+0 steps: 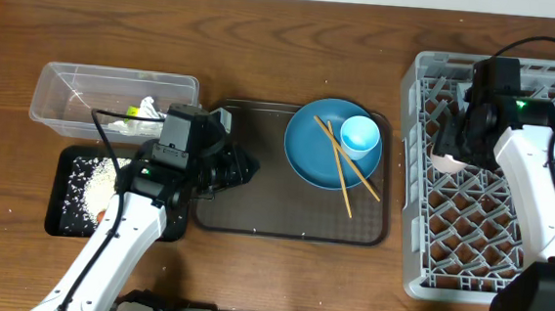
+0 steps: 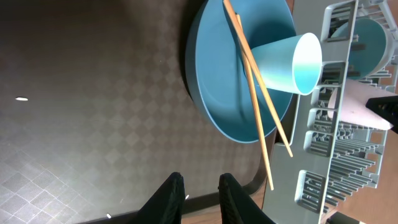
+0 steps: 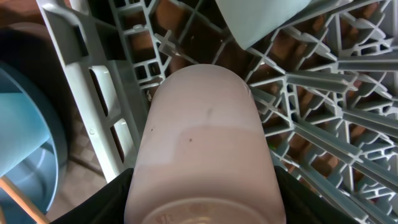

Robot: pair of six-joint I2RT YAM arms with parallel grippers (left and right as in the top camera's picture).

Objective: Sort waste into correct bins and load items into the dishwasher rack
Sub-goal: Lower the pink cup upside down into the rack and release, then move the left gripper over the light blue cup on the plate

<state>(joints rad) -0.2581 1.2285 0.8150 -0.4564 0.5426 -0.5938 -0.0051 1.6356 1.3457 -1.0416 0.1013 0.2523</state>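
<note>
My right gripper (image 1: 451, 153) is shut on the small pink cup (image 3: 205, 143), holding it over the left part of the grey dishwasher rack (image 1: 495, 190). The cup fills the right wrist view above the rack's lattice (image 3: 311, 106). My left gripper (image 2: 202, 180) hovers over the brown tray (image 2: 93, 93), its jaws a narrow gap apart with nothing between them. The blue plate (image 1: 327, 149) lies on that tray with the light blue cup (image 1: 360, 135) upright and the chopsticks (image 1: 345, 170) across it. The clear tub (image 1: 67, 87) holds white tissue (image 1: 147, 107). Rice (image 1: 95, 177) lies in the black tray (image 1: 58, 214).
A pale rounded dish (image 3: 261, 18) rests in the rack just beyond the pink cup. A single white grain (image 2: 22, 98) lies on the brown tray. The rack's side wall (image 2: 323, 143) stands close to the right of the plate. My left arm covers part of the black tray.
</note>
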